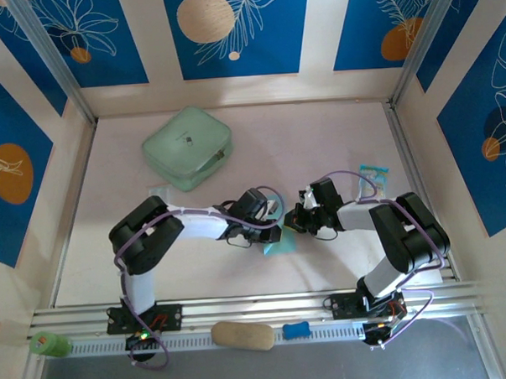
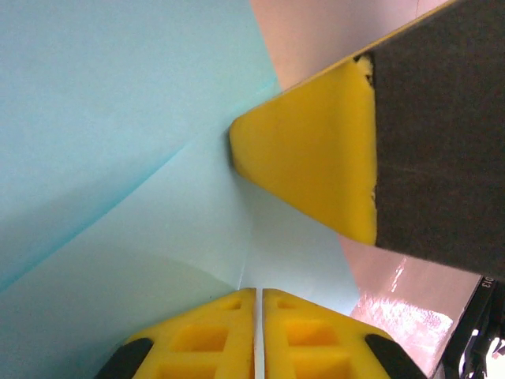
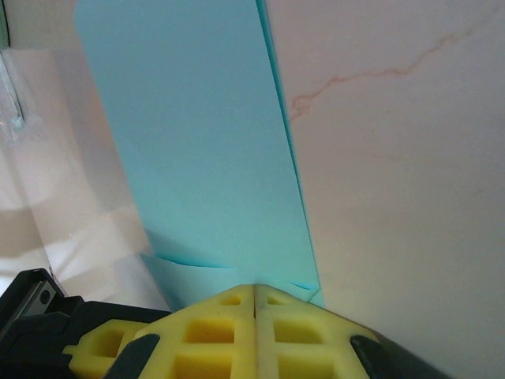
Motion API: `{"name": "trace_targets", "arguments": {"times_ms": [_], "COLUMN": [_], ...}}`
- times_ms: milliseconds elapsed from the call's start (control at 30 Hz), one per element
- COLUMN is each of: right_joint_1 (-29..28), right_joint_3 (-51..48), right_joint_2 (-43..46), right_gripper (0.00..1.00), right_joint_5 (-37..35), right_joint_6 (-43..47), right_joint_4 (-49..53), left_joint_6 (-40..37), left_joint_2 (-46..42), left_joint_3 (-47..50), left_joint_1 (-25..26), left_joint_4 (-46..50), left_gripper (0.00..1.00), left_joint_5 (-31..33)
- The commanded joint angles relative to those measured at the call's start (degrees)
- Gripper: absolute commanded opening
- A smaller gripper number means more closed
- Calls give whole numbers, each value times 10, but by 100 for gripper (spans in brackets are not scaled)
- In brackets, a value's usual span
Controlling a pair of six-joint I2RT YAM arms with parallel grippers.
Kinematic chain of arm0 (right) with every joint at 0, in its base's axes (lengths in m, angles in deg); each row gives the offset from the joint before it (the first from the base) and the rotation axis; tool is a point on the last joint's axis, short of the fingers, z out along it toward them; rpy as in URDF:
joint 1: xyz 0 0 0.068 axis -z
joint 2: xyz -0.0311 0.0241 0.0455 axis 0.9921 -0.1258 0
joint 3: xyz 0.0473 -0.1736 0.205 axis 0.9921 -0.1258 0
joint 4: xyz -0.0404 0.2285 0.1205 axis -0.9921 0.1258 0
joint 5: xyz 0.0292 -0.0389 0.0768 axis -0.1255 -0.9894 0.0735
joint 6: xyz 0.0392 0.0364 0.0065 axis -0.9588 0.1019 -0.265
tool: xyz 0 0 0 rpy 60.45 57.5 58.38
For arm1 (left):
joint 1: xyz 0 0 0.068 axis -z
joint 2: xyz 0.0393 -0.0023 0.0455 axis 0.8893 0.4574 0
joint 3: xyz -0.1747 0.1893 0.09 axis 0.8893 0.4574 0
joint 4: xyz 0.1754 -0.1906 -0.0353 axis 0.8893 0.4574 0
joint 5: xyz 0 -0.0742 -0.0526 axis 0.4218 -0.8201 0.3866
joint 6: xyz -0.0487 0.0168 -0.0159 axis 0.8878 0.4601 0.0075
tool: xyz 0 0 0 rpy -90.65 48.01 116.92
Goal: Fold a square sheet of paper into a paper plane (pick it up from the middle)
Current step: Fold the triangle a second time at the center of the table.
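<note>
Cyan paper (image 1: pixel 277 246), partly folded, creased layers

Case (image 1: pixel 188 148) behind paper (image 1: pixel 279 245), packet (image 1: pixel 373 177) right.

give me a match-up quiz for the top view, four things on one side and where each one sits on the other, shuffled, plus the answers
Things:
1. mint-green case
2. printed packet
3. blue paper
4. tan oblong

Places:
a. middle of the table, nearer half
b. on the near strip, off the table
c. far left of the table
d. right side of the table

Pairs: 1-c; 2-d; 3-a; 4-b
</note>
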Motion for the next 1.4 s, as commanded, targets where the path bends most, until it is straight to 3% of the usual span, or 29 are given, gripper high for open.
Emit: {"name": "trace_targets", "arguments": {"times_ms": [0, 267, 700, 967, 1367], "right_joint_1": [6, 7, 7, 7, 8], "right_joint_3": [-20, -20, -17, -15, -16], "right_joint_2": [-21, -20, -19, -16, -17], "right_gripper": [0, 0, 0, 0, 0], "right_joint_5": [-38, -37, -35, -35, -35], "right_joint_6": [0, -1, 0, -1, 0], "right_joint_4": [43, 43, 48, 50, 53], "left_joint_6": [-18, -37, -71, -64, -26], "left_joint_2": [-17, -41, -57, -82, -29], "left_joint_3": [17, 25, 51, 15, -5], "left_joint_1": [0, 1, 9, 8, 9], "left_joint_4": [49, 69, 125, 113, 53], "left_gripper": [12, 13, 7, 7, 9], "left_joint_5": [-12, -4, 21, 18, -14]}}
